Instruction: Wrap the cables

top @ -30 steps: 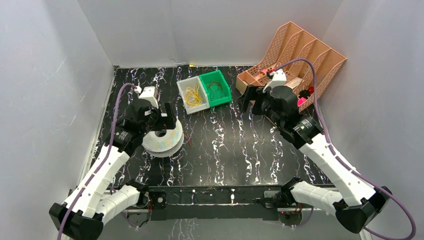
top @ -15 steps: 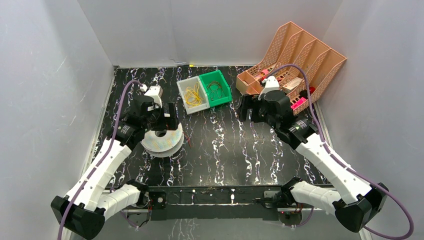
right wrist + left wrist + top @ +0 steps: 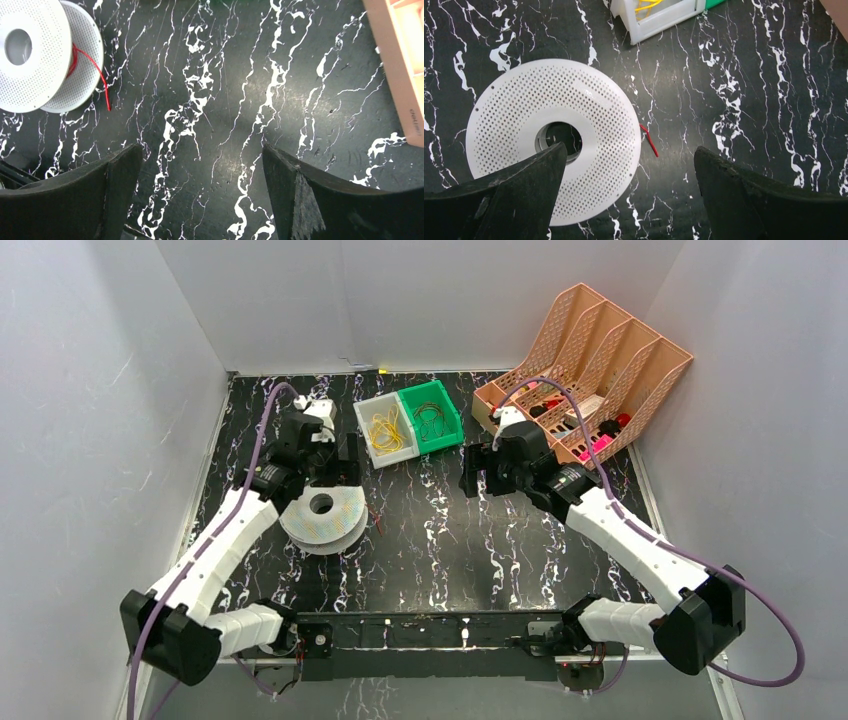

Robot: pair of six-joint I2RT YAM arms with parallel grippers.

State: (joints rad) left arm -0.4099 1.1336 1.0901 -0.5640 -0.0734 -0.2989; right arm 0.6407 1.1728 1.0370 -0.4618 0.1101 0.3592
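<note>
Hovering well above the spool (image 3: 323,520), the left claw (image 3: 335,456) was seen spread wide, with nothing gripped between its fingers. In the left wrist view one dark finger (image 3: 514,195) was shown over the spool's perforated white face near the hub, and the other over bare desk (image 3: 450,540) to the spool's right.

The spool was laid flat on the black marbled desk. A thin red wire (image 3: 95,70) was wound between its two discs, and its loose end was trailed onto the desk at the spool's right side.

The cables (image 3: 383,430) were found as a loose yellow tangle inside a white bin (image 3: 368,410), beyond the spool and to its right, apart from it. A green bin (image 3: 447,415) was set touching the white one on the side away from the spool, with dark wires (image 3: 430,420) coiled in it.

The right claw (image 3: 474,468) was held well to the right of the spool, over bare desk, likewise released and empty. A peach file rack (image 3: 655,355) was placed farther right again, at the desk's far corner, with pink and white items lodged in its slots; what they were could not be told.
</note>
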